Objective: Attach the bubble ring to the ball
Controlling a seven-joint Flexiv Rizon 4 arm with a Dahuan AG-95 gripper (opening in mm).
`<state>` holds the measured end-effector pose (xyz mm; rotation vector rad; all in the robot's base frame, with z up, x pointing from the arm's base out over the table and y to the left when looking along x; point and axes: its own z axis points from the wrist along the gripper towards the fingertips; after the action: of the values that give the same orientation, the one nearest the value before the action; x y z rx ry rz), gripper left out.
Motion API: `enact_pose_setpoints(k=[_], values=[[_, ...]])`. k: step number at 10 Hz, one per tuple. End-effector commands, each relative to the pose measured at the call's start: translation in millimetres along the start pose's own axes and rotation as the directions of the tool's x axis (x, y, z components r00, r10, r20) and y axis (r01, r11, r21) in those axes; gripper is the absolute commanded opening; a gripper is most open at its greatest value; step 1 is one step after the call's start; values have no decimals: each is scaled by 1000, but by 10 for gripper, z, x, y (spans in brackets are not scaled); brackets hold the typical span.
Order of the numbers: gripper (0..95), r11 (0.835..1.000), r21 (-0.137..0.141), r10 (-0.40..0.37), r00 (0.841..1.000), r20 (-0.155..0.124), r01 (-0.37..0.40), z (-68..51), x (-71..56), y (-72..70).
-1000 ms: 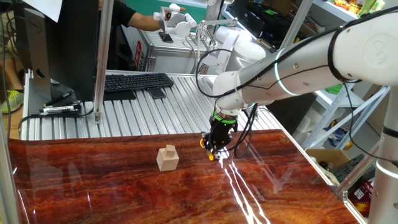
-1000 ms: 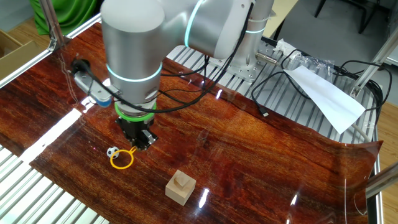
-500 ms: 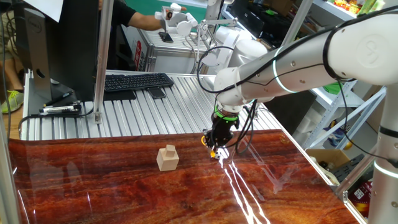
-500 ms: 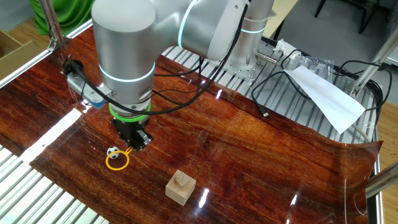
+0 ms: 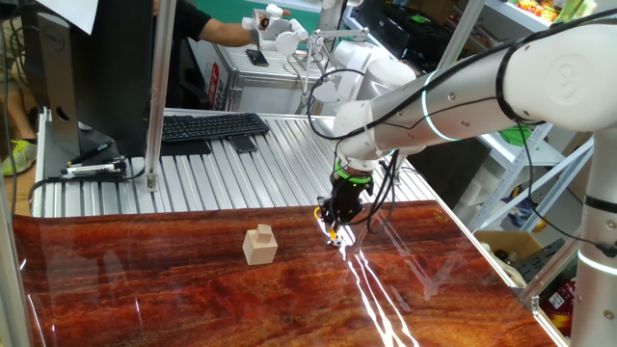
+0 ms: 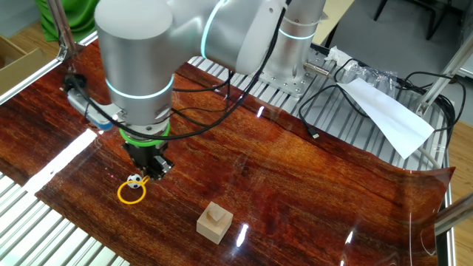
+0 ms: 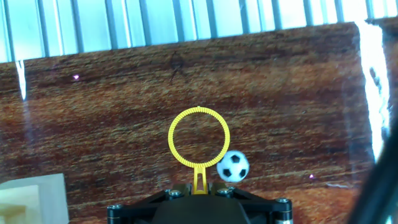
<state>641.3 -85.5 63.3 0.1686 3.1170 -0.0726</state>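
Pointing straight down over the reddish wood-grain worktop (image 6: 295,170), tool (image 6: 147,171) nearly closed and pinching the short stem of the bubble ring (image 6: 131,192); jaws standing only a sliver apart, with the yellow stem between them; ring's loop sticking out flat from the fingertips, lying level just above or on the worktop, which of the two not clear; in the hand view, bubble ring (image 7: 198,137) showing as an open yellow hoop with its stem (image 7: 198,182) running back under the tool's black housing; sitting just beside the hoop, at its right near edge and touching or almost touching the rim, a small black-and-white ball (image 7: 233,166) patterned like a football; same ball (image 6: 134,179) resting on the worktop close under the tool in the other fixed view; lying well apart from ring and ball, a pale wooden block (image 6: 214,222) with a small raised piece on top; standing on the ribbed metal surface at the far side in one fixed view, a black keyboard (image 5: 214,126); tool (image 5: 334,227) in that view hovering to the right of the block (image 5: 259,245).
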Motion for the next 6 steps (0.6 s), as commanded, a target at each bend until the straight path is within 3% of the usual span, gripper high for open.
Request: enact_pose_setpoints(k=[1,6], values=[[0,1000,2,-9,1000,1,9,3,-50,-48],[0,1000,0,-24,1000,-11,24,25,-177,-175]])
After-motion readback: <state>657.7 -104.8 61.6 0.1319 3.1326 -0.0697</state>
